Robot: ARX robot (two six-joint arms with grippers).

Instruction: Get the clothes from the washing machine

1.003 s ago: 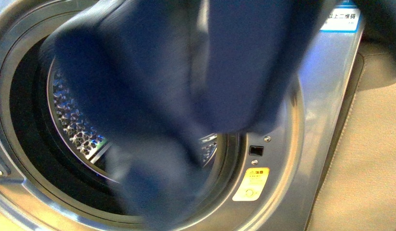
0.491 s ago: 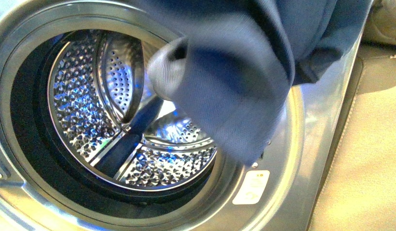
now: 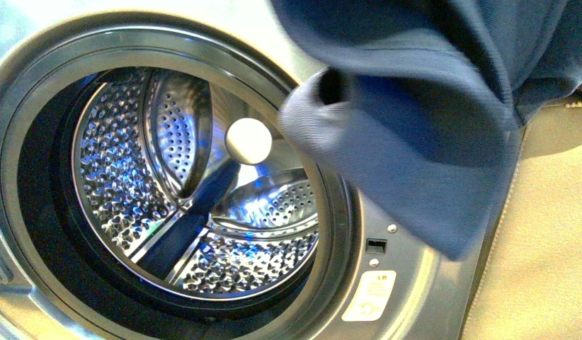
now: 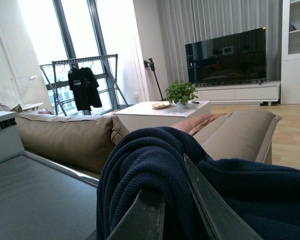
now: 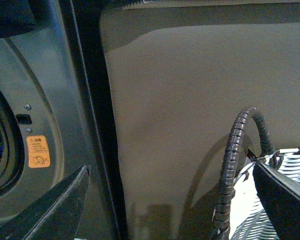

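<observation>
While the clothes (image 3: 430, 134) hung at the upper right of the front view, clear of the porthole, the washer (image 3: 415, 283) stood with its perforated drum (image 3: 132, 177) open to view. The navy fabric's lower edge hung in front of the washer's right front panel, to the right of the latch slot (image 3: 375, 246) and at about its height. A beige sofa (image 3: 550, 248) stood just beside the washer on that side.

From the left wrist, the left gripper (image 4: 170, 200) was clamped on a thick fold of the knit, which bunched over and between its fingers (image 4: 140, 220). Behind it were the sofa back, a white coffee table (image 4: 160, 112) with a plant (image 4: 180, 92), a TV (image 4: 225, 55) and a drying rack (image 4: 85, 75) carrying a black shirt.

From the right wrist, the right gripper (image 5: 170, 200) was spread wide and held nothing, facing the sofa's side near the washer's front corner. A basket's wrapped handle curved past one finger, and the woven basket (image 5: 270, 220) showed beyond it.
</observation>
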